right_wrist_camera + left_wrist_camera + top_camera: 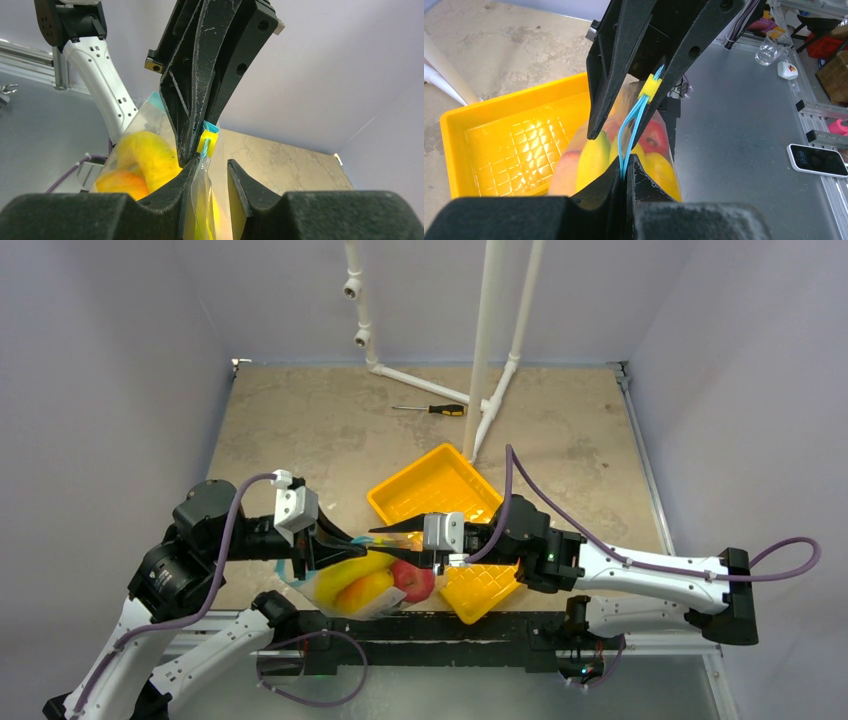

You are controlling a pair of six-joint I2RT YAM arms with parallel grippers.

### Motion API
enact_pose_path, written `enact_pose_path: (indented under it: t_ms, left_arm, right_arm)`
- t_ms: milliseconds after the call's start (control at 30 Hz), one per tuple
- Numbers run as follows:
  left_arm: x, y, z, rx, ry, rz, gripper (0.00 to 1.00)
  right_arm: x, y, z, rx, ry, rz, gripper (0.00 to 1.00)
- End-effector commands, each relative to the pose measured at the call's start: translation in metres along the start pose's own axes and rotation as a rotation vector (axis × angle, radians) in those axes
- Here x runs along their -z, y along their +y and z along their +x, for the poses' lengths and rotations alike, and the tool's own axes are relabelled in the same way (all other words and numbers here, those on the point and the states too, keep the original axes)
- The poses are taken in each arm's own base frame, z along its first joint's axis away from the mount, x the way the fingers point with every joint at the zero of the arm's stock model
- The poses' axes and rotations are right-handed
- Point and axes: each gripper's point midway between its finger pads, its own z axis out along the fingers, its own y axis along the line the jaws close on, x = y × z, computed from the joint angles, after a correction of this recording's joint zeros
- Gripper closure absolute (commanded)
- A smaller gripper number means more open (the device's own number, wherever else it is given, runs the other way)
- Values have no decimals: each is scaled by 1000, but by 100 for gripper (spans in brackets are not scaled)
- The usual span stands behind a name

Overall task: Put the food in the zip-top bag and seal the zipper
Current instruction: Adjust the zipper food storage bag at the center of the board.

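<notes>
Fruit (365, 585) sits inside the bag (372, 608), which hangs between my two arms at the tabletop's (300, 420) near edge, beside the tray (425, 485). My left end effector (626, 172) is clamped on the zipper (631, 130), anchoring it taut. My right end effector (212, 167) stands narrowly apart, straddling the strip by the yellow slider (651, 87). Strands look parted between them, so I judge sealing unfinished.
</notes>
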Motion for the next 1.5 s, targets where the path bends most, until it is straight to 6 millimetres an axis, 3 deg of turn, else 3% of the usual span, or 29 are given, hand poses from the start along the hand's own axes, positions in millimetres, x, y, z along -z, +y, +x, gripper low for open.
enact_pose_path:
  t_ms: [0,333,400,467,767,900,1100,1467]
  left_arm:
    - [5,-14,-24,-78,-65,53,100]
    - [3,-14,-20,-71,-55,62,100]
    - [3,-13,-19,-68,-53,61,100]
    - [2,-12,-18,-68,-51,61,100]
    - [3,-7,-11,-60,-30,30,100]
    - [4,-7,-9,-57,-22,24,83]
    - [7,-9,-14,-76,-30,21,63]
    - [5,-1,-29,-86,-85,-23,58]
  right_arm:
    - [-1,-16,-31,28,-87,51,71]
    - [-9,-14,-30,36,-97,34,80]
    - [-11,-12,-30,38,-100,22,86]
    - [-13,-10,-29,40,-100,5,99]
    - [-13,-11,-25,41,-91,17,100]
    - [-12,-16,-20,40,-65,47,100]
    - [-11,-5,-9,35,-42,-2,100]
    - [-10,17,11,1,-31,-84,100]
